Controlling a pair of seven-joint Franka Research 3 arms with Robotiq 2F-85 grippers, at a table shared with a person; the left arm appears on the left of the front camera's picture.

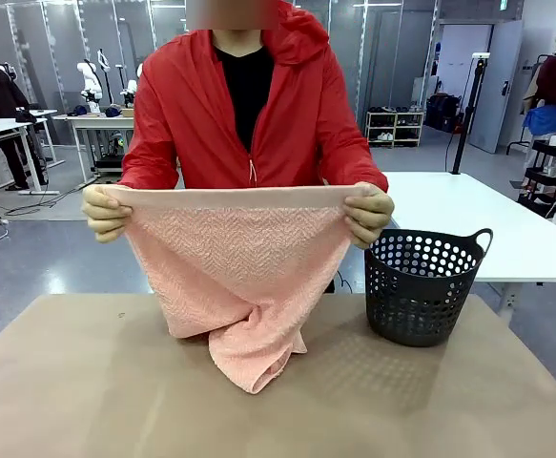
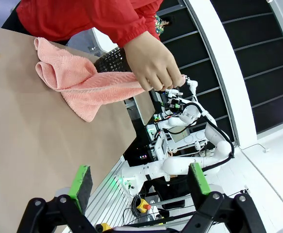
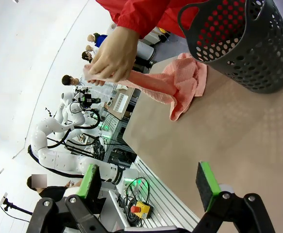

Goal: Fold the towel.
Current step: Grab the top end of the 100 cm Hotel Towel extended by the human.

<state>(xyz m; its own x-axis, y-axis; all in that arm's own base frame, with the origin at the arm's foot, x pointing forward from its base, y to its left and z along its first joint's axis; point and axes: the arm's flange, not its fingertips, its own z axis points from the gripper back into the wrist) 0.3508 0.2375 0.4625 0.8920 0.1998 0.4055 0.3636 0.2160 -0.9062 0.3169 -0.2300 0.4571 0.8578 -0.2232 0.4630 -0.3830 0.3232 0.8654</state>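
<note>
Towel (image 1: 235,277) in person's hands (image 1: 368,215), far beyond left claw (image 2: 140,167), right claw (image 3: 148,167)

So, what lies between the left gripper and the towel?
Only bare brown table; the left wrist view shows nothing else between the open left gripper and the towel.

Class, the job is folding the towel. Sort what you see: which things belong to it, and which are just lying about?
Belong: towel; the person's hands, holding it up; table.
Lying about: basket, beside the towel.
</note>
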